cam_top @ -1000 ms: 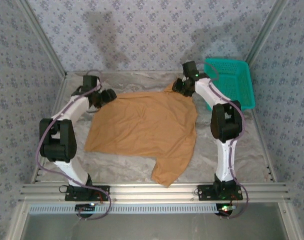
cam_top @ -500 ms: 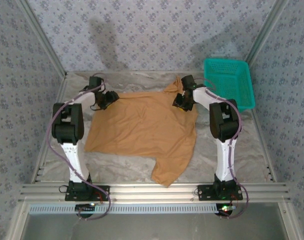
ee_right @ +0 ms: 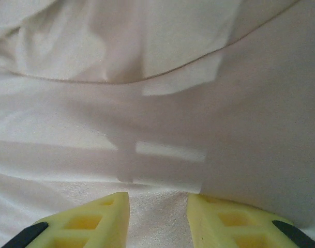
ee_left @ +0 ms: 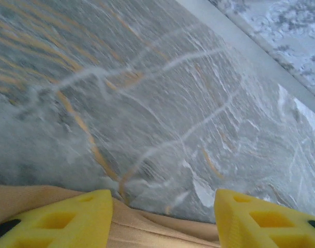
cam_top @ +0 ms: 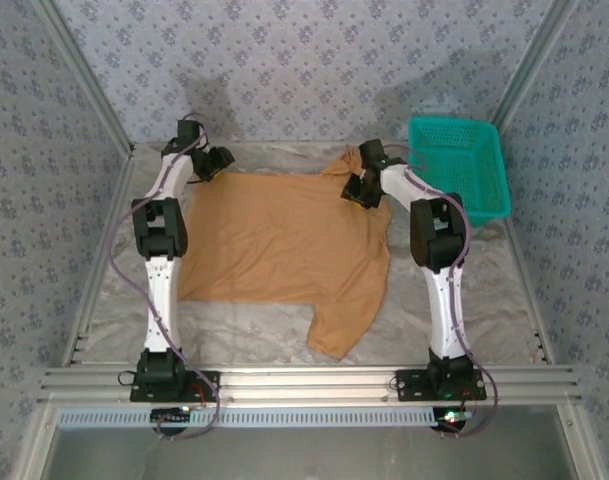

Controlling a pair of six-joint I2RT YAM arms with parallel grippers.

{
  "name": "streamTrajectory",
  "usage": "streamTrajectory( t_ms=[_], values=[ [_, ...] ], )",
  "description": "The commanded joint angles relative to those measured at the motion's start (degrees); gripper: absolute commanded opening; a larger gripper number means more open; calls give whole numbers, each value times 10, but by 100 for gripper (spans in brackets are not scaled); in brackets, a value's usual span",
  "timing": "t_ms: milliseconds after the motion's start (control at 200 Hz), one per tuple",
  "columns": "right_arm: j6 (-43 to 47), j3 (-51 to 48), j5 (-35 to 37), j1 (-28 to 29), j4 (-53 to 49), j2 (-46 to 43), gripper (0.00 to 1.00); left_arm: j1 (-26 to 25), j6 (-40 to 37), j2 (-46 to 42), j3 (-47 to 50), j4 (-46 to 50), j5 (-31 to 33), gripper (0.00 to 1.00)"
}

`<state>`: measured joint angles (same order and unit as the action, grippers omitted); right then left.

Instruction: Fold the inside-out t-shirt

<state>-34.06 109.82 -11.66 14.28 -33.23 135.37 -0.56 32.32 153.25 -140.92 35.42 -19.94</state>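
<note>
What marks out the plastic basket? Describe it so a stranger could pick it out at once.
Start at the marbled table and go to its far right corner, beside the patterned wall. The basket sits there, just right of the tan t-shirt. It is a bright teal rectangle with latticed walls, whereas its neighbour is soft cloth spread flat.

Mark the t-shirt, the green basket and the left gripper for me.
t-shirt [cam_top: 284, 235], top external view, middle of the spread cloth.
green basket [cam_top: 462, 170], top external view, its bare floor.
left gripper [ee_left: 164, 214], left wrist view, midway between its yellow fingertips.
</note>
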Motion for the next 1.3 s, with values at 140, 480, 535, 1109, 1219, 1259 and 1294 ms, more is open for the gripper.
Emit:
streamTrajectory(
  t_ms=[140,480,535,1109,1219,1259,1294],
  values=[
    [34,217,-32,-16,-103,126,41,-9,-80,-128,72,67,71,56],
    [86,-94,20,22,-109,-200,51,-32,-52,-655,737,-124,178,54],
    [72,-204,27,34,-74,-280,51,-32,-34,-701,784,-79,175,49],
    [-103,-719,89,218,-38,-666,54,-20,58,-870,1044,-36,217,51],
    [-131,-730,92,250,-31,-664,55,-20,65,-854,1070,-56,211,51],
    [-142,-730,96,265,-33,-662,55,-20,69,-849,1080,-67,206,51],
    [-150,-731,100,276,-36,-662,55,-19,72,-845,1087,-75,202,51]
  ],
)
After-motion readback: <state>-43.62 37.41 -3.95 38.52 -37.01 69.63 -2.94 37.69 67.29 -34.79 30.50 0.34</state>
